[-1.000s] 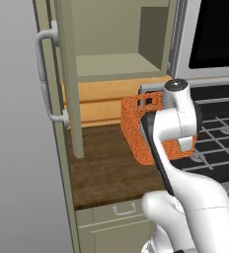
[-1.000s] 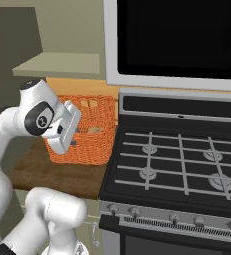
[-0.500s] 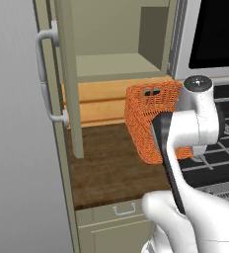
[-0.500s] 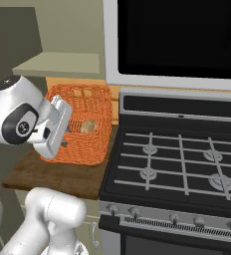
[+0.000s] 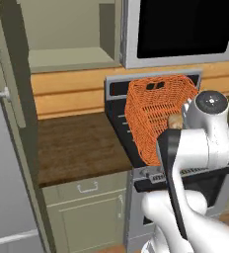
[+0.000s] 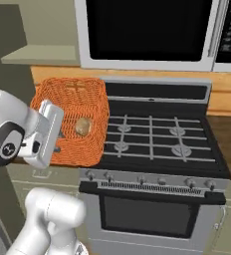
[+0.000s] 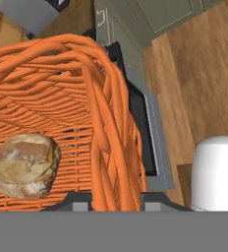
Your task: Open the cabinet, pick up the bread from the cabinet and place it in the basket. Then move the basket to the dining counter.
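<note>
The bright orange woven-mesh basket (image 6: 75, 122) is held lifted and tilted over the left side of the black gas stove (image 6: 155, 137), its rim wall pinched by the tool (image 7: 117, 199), whose jaws are closed narrowly on it. The small tan-brown bread lump (image 7: 26, 165) is seen inside. The basket is judged light and slightly springy; the loose bread may roll if it is tipped further.
</note>
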Robot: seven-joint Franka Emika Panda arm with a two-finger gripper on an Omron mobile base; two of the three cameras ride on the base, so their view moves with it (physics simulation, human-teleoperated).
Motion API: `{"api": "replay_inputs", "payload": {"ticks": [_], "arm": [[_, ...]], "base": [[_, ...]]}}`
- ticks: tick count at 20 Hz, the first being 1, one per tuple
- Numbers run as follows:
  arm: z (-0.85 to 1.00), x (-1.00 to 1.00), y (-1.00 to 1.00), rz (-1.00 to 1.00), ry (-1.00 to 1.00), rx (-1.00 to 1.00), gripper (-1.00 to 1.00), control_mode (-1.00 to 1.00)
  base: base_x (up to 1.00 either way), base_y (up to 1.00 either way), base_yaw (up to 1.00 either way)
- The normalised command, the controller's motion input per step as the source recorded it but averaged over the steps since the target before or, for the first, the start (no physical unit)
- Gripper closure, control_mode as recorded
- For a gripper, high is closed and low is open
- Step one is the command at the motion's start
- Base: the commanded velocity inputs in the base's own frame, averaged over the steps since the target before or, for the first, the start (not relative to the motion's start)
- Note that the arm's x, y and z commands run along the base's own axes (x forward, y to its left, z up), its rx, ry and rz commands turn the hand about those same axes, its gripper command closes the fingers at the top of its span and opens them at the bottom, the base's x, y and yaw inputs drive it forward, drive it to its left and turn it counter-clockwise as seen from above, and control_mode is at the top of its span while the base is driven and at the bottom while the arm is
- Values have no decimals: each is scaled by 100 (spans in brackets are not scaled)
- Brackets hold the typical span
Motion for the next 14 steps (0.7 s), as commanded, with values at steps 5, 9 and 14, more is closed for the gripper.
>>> {"api": "replay_inputs", "payload": {"ticks": [5,9,14], "arm": [[0,0,0,0,0,0,100,100],[0,0,0,0,0,0,100,100],[0,0,0,0,0,0,100,100]], "base": [[-8,-98,-50],[0,-68,-82],[0,-43,-89]]}}
